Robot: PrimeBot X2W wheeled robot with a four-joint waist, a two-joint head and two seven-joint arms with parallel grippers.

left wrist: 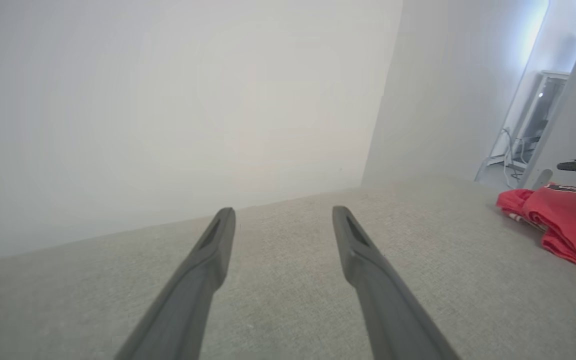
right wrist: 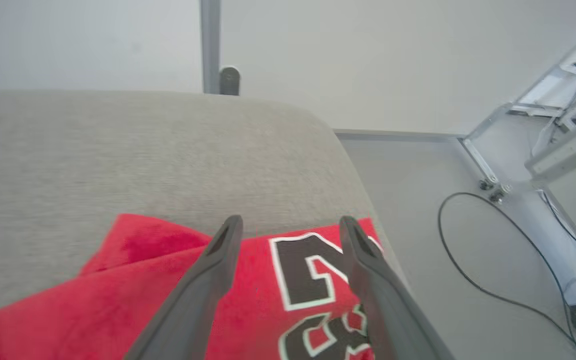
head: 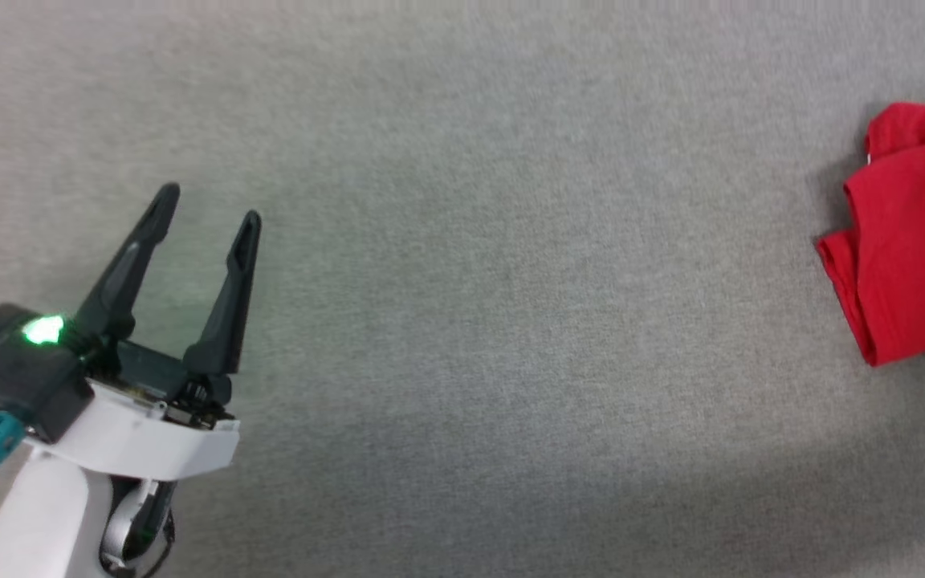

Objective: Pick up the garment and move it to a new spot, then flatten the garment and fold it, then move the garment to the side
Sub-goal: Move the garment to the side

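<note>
Folded red shirt (head: 908,241) laid at the right edge of the grey table (head: 511,281), right end effector (right wrist: 290,222) held wide open over it, nothing gripped, left end effector (head: 208,207) spread wide, empty, over the table's left part

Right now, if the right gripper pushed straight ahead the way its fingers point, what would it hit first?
Probably the grey padded surface just past the garment's far edge. The open right gripper hangs low over the garment, so depth is uncertain.
</note>
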